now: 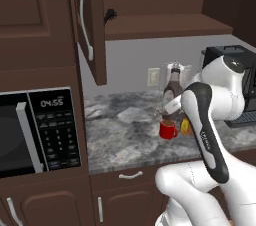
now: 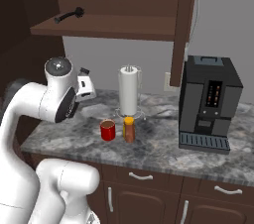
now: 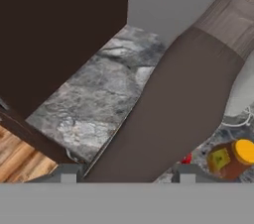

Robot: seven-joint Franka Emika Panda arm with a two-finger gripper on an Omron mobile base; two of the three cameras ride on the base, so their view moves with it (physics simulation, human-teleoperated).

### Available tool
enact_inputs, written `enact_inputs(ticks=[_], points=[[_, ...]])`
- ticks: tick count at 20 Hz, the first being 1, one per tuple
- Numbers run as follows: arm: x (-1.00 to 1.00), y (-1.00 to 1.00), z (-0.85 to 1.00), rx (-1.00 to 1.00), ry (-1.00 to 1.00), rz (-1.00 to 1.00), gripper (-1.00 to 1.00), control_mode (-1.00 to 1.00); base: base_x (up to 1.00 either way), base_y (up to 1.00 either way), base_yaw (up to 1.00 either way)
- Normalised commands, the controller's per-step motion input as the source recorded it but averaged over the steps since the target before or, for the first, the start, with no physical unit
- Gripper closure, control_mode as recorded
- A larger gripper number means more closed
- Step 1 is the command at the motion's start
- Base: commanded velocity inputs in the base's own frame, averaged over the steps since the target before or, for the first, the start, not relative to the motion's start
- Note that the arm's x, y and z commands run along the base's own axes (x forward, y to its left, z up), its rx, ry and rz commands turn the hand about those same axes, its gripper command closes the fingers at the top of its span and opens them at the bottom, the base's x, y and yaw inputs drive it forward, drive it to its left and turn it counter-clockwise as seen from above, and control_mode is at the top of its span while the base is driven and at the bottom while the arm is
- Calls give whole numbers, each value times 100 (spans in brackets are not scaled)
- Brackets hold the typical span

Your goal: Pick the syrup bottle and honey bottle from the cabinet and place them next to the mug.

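My gripper [image 3: 126, 173] is shut on the syrup bottle [image 3: 173, 114], whose dark brown body lies between the fingertips [image 3: 186, 173] in the hand view. From the left base camera the syrup bottle [image 1: 173, 87] hangs upright in the gripper [image 1: 172, 106] just above and behind the red mug [image 1: 168, 129]. The honey bottle [image 2: 129, 129], orange with a yellow cap, stands on the counter right beside the mug [image 2: 107, 130]. In the left base view the arm half hides the honey bottle [image 1: 186, 128]. The cabinet door [image 1: 92, 25] stands open over its shelf [image 1: 165, 26].
A paper towel roll [image 2: 129, 93] stands behind the mug and honey bottle. A black coffee machine [image 2: 208, 104] sits at the counter's right. A microwave [image 1: 35, 130] is built in at the left. A small black object [image 2: 69, 16] lies on the cabinet shelf.
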Motion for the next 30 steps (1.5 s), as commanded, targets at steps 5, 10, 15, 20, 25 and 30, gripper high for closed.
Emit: enact_inputs(ticks=[5,10,15,20,25,30], points=[[51,0,-42,-14,0,-10,100,-100,0,0,0],[60,0,-34,-13,0,-7,100,-100,0,0,0],[56,7,-52,-11,0,-5,100,-100,0,0,0],[40,13,-57,-6,0,-2,100,-100,0,0,0],[25,19,-48,-2,-2,0,100,-100,0,0,0],[28,17,-51,-2,-5,0,100,-100,0,0,0]])
